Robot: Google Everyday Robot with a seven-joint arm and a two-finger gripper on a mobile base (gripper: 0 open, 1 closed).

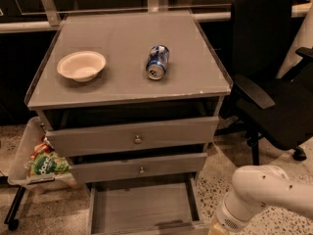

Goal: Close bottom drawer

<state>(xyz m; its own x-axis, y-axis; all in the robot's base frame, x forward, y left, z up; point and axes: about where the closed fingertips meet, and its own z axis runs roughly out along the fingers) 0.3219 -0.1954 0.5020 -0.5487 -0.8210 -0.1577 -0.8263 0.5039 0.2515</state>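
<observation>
The bottom drawer point(142, 207) of the grey cabinet stands pulled out, showing its flat grey inner floor. Its front panel and knob are cut off by the lower edge of the view. My white arm point(254, 192) reaches in from the lower right and ends just right of the drawer's right wall. My gripper is out of view below the frame edge. The two drawers above, the top one point(132, 136) and the middle one point(139, 168), are nearly shut.
On the cabinet top point(127, 89) lie a white bowl point(81, 65) and a blue can point(157, 61) on its side. A black office chair point(274, 82) stands to the right. A cart with snack bags point(41, 163) stands at the left.
</observation>
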